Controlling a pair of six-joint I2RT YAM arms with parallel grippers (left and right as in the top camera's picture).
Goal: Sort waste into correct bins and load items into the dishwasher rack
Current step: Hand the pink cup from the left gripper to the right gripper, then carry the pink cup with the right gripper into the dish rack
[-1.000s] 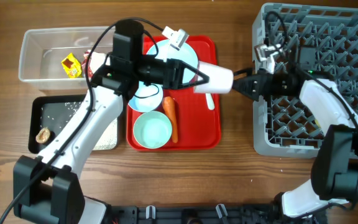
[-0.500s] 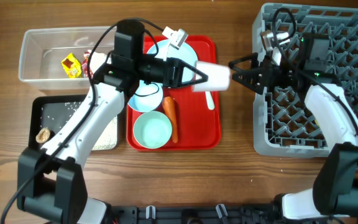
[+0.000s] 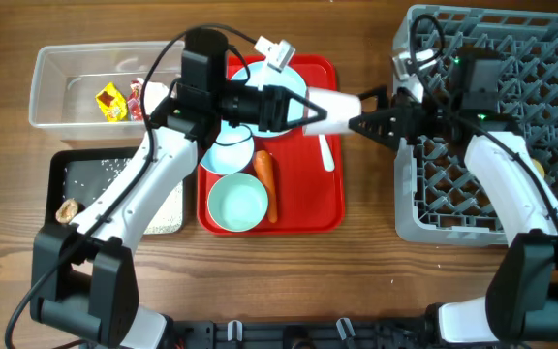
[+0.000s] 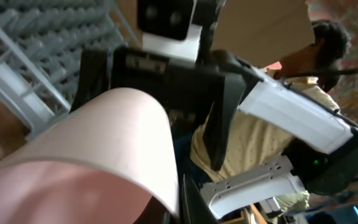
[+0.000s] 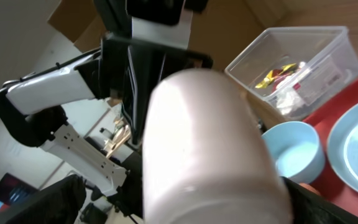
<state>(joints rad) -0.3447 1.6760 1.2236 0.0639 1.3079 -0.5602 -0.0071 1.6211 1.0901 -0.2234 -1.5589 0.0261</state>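
The left end effector [image 3: 306, 109] grips the pale pink cup [image 3: 337, 105], held sideways above the red tray's [image 3: 329, 199] far right, while the right end effector [image 3: 361, 120] gapes wide at the cup's right end, near the dishwasher rack [image 3: 541, 68].

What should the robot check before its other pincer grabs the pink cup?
1. Left pincer shut on the pink cup: ok.
2. Cup held up off the table, clear of the other dishes: ok.
3. Right pincer open wide: ok.
4. Right pincer lined up with the cup's free end: ok.
5. Cup far enough inside the right pincer to squeeze safely: cannot tell.
6. Dishwasher rack has bare pegs for the cup: ok.
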